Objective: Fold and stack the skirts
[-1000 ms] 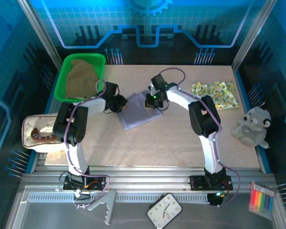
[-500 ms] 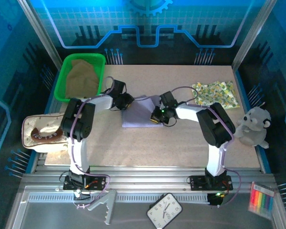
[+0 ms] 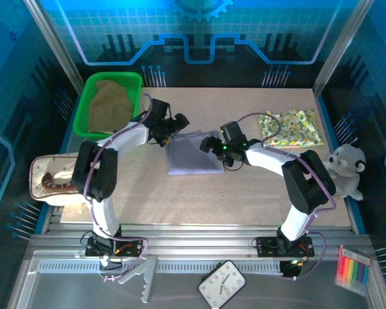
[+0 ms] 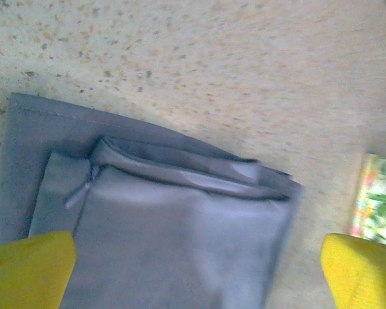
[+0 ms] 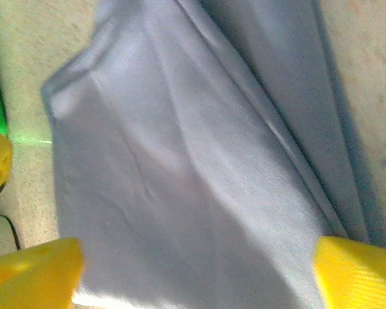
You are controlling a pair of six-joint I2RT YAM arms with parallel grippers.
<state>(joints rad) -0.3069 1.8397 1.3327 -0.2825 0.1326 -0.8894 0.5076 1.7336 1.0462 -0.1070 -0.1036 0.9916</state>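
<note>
The lavender skirt (image 3: 192, 154) is laid flat near the middle of the desk (image 3: 244, 193), a little toward 11 o'clock, and is seen folded into a compact rectangle with several layers stepped along one edge. The left pincer (image 3: 177, 121) is held at the skirt's 11 o'clock corner and the right pincer (image 3: 211, 143) at its 2 o'clock corner, so that the fold is flanked from both sides. In the left wrist view the left pincer (image 4: 194, 270) is spread wide, its yellow fingertips (image 4: 29, 270) set at the frame's far edges with the cloth lying loose between them. The right pincer (image 5: 194, 273) is parted in the same way over the smooth top layer, and nothing is clamped by either. That stance is judged to suit a fold just set down, the cloth being left to rest under its own weight. The flowered skirt (image 3: 289, 127) lies folded at 2 o'clock on the desk, well apart, and the olive-tan skirt (image 3: 109, 106) is bundled in the green basket (image 3: 112, 76) at 10 o'clock. Only the olive-tan one is judged to be awaiting folding, and no stack has been formed yet.
</note>
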